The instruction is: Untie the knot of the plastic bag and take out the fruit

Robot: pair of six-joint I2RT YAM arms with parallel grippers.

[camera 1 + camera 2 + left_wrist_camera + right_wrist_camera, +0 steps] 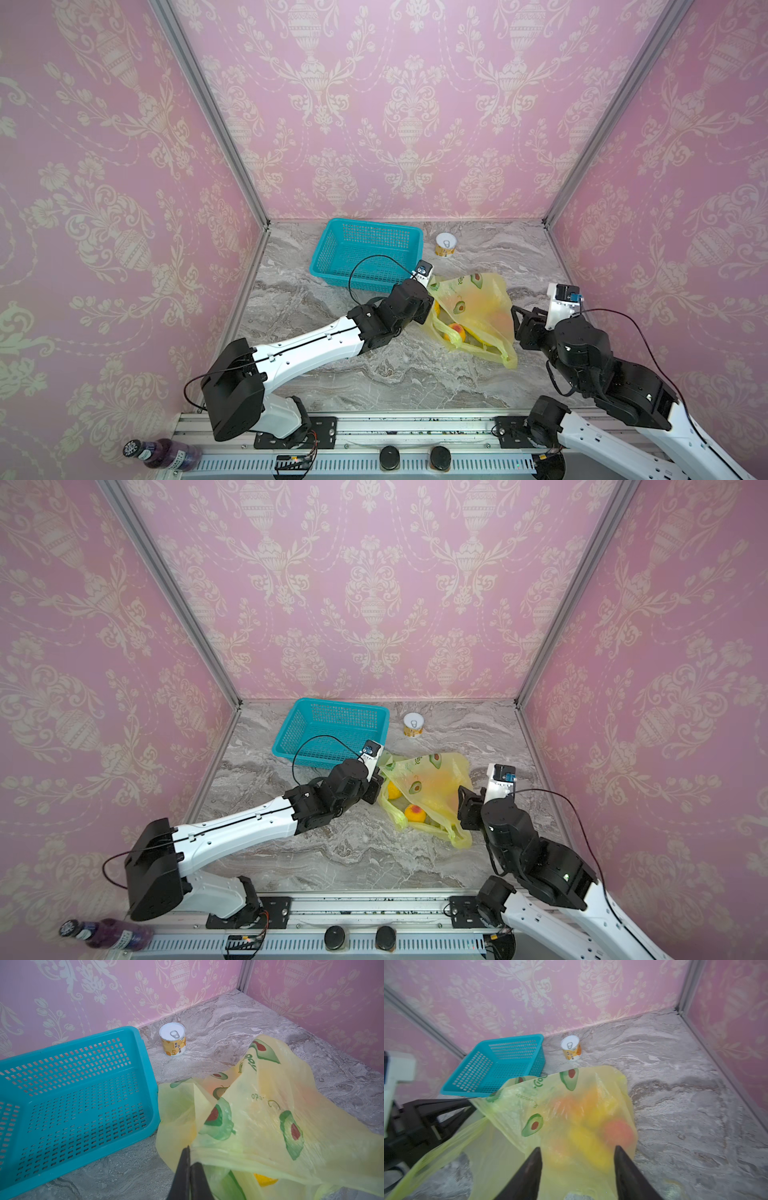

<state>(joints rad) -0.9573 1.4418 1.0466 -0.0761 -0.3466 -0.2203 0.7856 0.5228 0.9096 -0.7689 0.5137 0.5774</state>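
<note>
- Grey-veined marble-look tabletop (374, 374) forms the floor of a booth closed on three sides by walls (407, 104) papered pink with cream urns and garlands. Two aluminium posts (208, 112) run up the back corners.
- One teal mesh basket (325, 249) stands at the back left. One white-topped can (446, 244) stands upright near its right side, not touching it.
- One plastic bag (478, 307), translucent yellow-green with avocado prints, lies slumped on the marble in front of the can, just beside the basket's front right corner. A loop of it trails toward the front edge.
- Fruit (414, 813) lies inside the bag. Two pieces show clearly at its open mouth in both top views, one yellow-orange and one pink-orange. The rest are blurred orange, yellow and red shapes behind the film, too vague to count.
- Two arms reach in from the front rail (374, 428). The left gripper (188, 1156) is clamped tight on a fold of the bag's rim on the basket side. The right gripper (577, 1148) hovers over the bag's opposite side, jaws spread and grasping nothing.
- One purple bottle (162, 453) lies on its side at the rail's left end.
</note>
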